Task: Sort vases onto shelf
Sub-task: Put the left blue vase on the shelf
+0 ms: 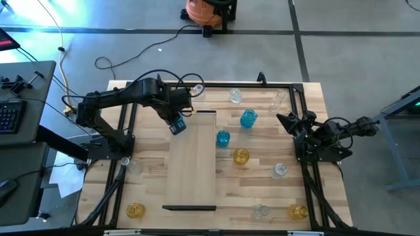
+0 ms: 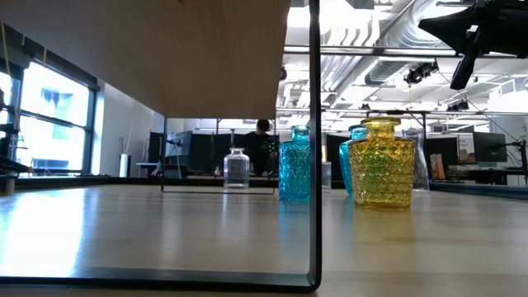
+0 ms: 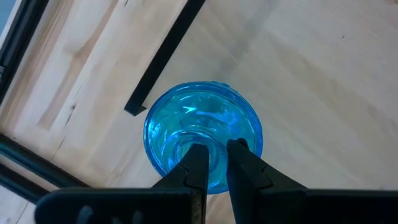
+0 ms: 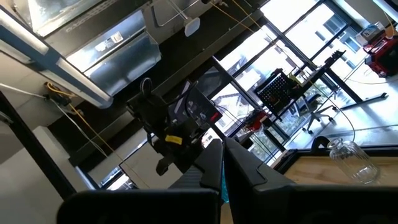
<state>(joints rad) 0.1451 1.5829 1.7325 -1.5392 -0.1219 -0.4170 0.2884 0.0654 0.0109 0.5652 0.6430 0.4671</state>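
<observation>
Left end effector (image 3: 213,163) clamps blue vase (image 3: 203,134) rim, vase upright above shelf (image 1: 191,164).

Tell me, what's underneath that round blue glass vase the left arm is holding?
Beneath the blue glass vase, held by the left gripper, lies the pale wooden shelf. The spot directly below is hidden.

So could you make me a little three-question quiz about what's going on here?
1. True or false: the left gripper grips a blue vase by its rim.
2. Where does that vase hang? A) above the shelf corner B) off the table
3. Fill in: the right gripper is ____ and holds nothing.

Key: 1 true; 2 A; 3 shut.
</observation>
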